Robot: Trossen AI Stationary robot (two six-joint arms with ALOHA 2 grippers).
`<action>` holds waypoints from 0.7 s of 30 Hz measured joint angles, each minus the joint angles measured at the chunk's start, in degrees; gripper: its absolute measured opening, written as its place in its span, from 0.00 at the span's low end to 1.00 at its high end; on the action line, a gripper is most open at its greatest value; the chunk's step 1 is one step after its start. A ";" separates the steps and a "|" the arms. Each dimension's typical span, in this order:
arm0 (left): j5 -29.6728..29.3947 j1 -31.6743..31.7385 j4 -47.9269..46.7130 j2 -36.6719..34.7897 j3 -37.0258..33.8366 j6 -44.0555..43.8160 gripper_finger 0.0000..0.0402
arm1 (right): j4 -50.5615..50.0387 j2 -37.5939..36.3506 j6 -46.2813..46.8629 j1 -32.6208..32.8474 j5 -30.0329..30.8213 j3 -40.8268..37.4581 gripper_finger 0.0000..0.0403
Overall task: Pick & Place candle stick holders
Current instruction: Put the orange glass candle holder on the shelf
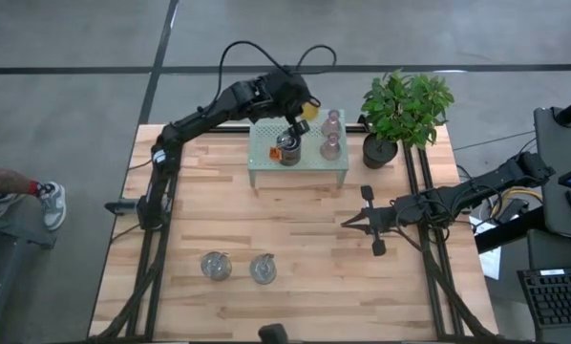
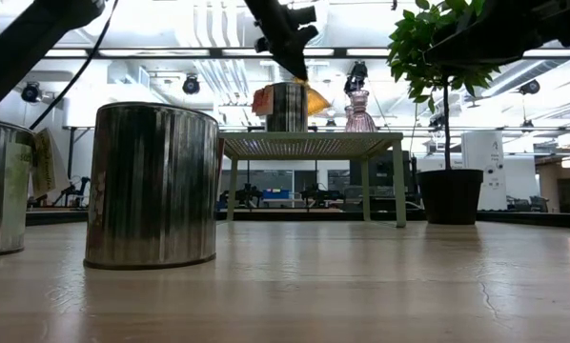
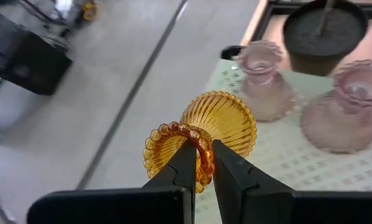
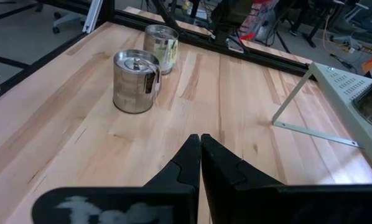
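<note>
An amber candle stick holder hangs tilted above the pale green mesh shelf, with my left gripper shut on it at the table's far middle. On the shelf stand two pale pink holders and a silvery jar with an orange tag. Two more silvery jars stand on the table near its front edge. My right gripper hovers shut and holding nothing over the table's right half. My left gripper holds the amber holder by its beaded mouth rim, pinched between the two fingers, one finger inside the mouth and one outside. The fingers slant down from the table's left. The holder is lifted clear of the shelf, tilted, its ribbed body pointing away from the fingers.
A potted green plant stands right of the shelf at the far right. The right wrist view shows the two front jars and a shelf leg. Bare wood lies between the shelf and the front jars.
</note>
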 joint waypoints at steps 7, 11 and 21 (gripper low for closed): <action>1.77 0.00 0.56 0.77 -0.22 -5.69 0.08 | 0.20 0.00 0.13 0.00 0.00 0.00 0.02; 1.83 0.02 -0.01 0.86 -0.22 -7.81 0.08 | 0.21 0.00 0.07 0.00 -0.02 0.00 0.02; 2.96 0.84 -0.13 0.97 -2.55 -13.46 0.08 | 0.21 0.00 0.19 0.02 -0.02 0.00 0.02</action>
